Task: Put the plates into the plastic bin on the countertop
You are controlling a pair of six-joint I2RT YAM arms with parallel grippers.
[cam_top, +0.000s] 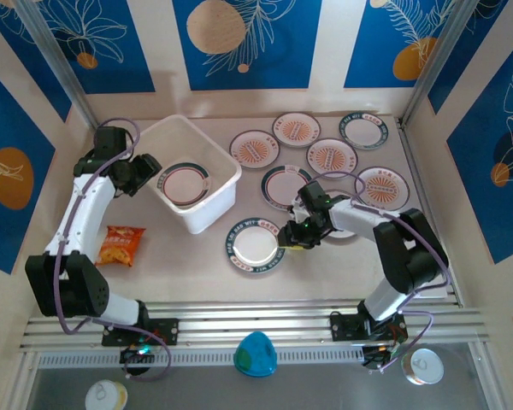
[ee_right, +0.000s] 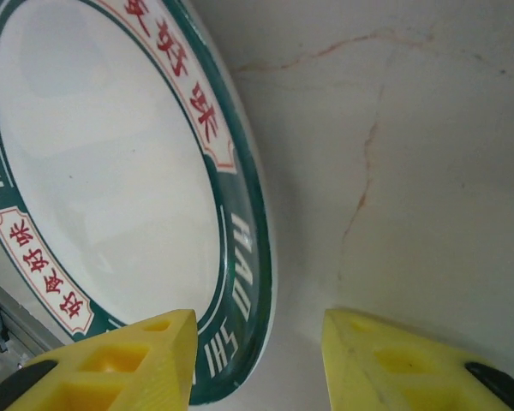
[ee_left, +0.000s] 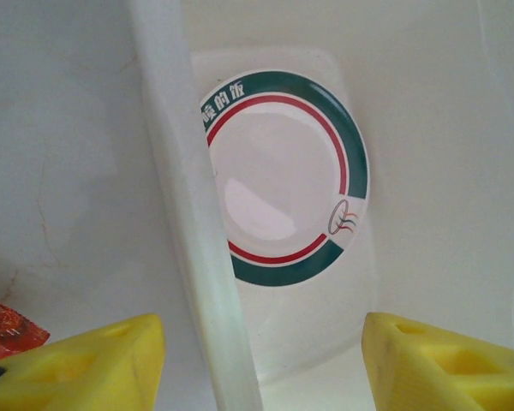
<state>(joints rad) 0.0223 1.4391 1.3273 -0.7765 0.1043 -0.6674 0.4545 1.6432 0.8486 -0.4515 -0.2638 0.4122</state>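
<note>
The plastic bin [cam_top: 214, 207] stands at the back left of the countertop [cam_top: 179, 265] with one green-and-red-rimmed plate [cam_top: 185, 184] flat on its floor. My left gripper [cam_top: 147, 172] hangs open at the bin's left wall. In the left wrist view the bin's rim [ee_left: 188, 214] runs up between the yellow fingers [ee_left: 86, 368] of the left gripper [ee_left: 265, 377], with the plate in the bin [ee_left: 283, 180] beyond. My right gripper [cam_top: 291, 233] is low at the right edge of a green-rimmed plate [cam_top: 253, 244]. The right gripper [ee_right: 257, 364] stands open, its fingers either side of that plate's rim [ee_right: 253, 257].
Several more plates lie on the counter right of the bin, such as one with an orange centre [cam_top: 254, 148] and a green-rimmed one [cam_top: 284, 188]. An orange snack bag [cam_top: 120, 244] lies left of the bin. Patterned walls close in the sides and back.
</note>
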